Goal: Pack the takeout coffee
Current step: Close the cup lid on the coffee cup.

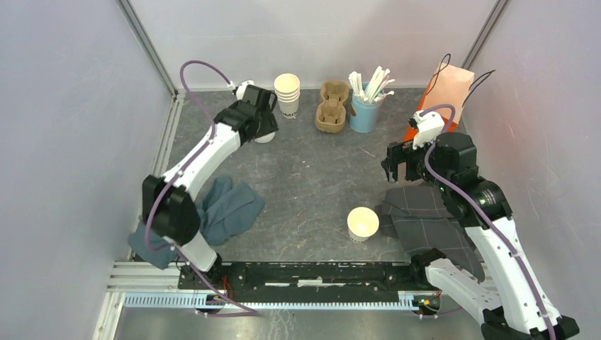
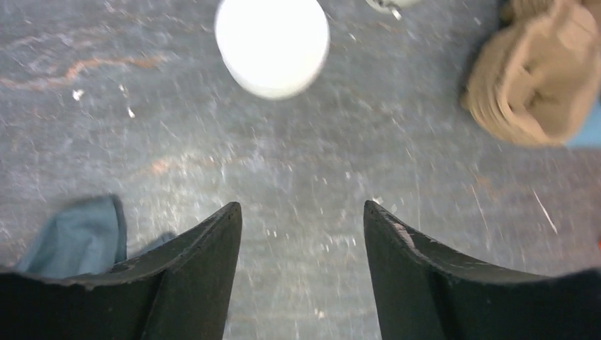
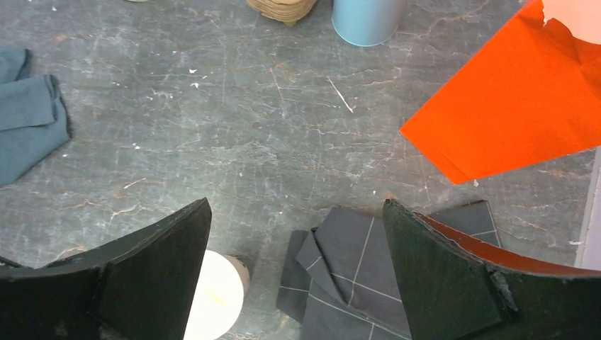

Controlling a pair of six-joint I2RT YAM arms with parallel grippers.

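A cream-white paper cup (image 1: 363, 224) stands at the front middle of the table, beside the grey checked cloth; it has no lid. In the right wrist view this cup (image 3: 216, 297) sits partly behind my left finger. My right gripper (image 1: 399, 168) (image 3: 298, 205) hovers open behind it, holding nothing. At the back left, my left gripper (image 1: 264, 124) (image 2: 303, 207) is open and empty over bare table. Just ahead of it lies a round white lid (image 2: 273, 46) (image 1: 266, 137). Whether a cup is under it I cannot tell.
A stack of lidless cups (image 1: 287, 92), a brown pulp cup carrier (image 1: 333, 106) (image 2: 538, 74) and a blue cup of stirrers (image 1: 363, 113) line the back. An orange bag (image 1: 443, 95) (image 3: 510, 106) lies back right. A blue cloth (image 1: 227, 209) lies front left, a grey checked cloth (image 1: 425, 219) front right.
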